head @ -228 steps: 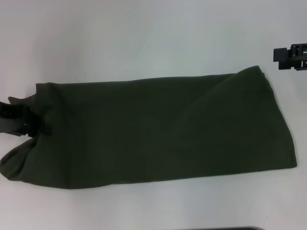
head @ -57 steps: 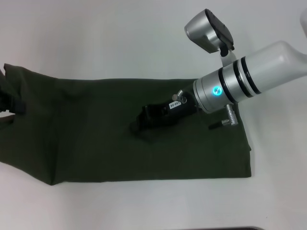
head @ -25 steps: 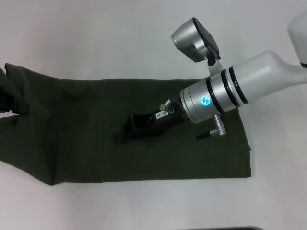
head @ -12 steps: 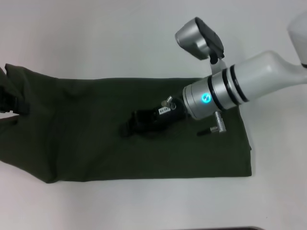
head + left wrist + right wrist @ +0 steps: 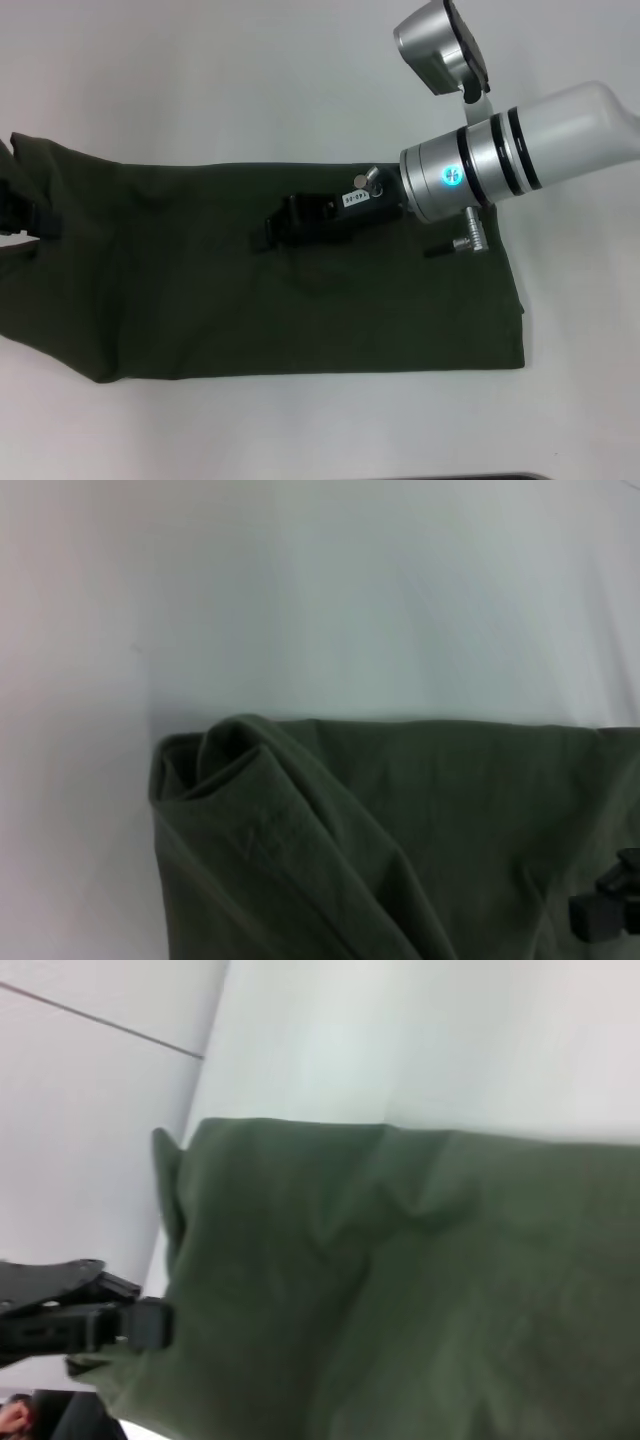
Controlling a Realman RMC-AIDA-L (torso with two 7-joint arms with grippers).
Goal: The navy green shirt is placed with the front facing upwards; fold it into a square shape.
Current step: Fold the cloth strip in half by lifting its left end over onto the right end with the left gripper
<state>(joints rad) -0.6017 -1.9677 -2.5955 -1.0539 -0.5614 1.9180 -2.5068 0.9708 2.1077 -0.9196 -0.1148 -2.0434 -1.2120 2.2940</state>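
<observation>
The navy green shirt (image 5: 200, 300) lies on the white table as a long folded strip, plain olive cloth up and no lettering showing. My right gripper (image 5: 262, 238) hovers over the strip's middle, reaching in from the right. My left gripper (image 5: 20, 215) is at the strip's left end, shut on the cloth, which bunches around it. The right wrist view shows the shirt (image 5: 400, 1280) and the left gripper (image 5: 140, 1312) at its edge. The left wrist view shows a folded corner of the shirt (image 5: 380, 840).
The white table (image 5: 300, 80) surrounds the strip on the far, near and right sides. My right arm's silver wrist (image 5: 470, 175) hangs over the strip's right half, its camera housing over the table beyond the far edge. A dark edge (image 5: 470, 477) runs along the table's near side.
Since 9 s ago the strip's right end has been folded in and the strip has shifted left. Over the last second my right gripper has moved toward the far side; the left has stayed.
</observation>
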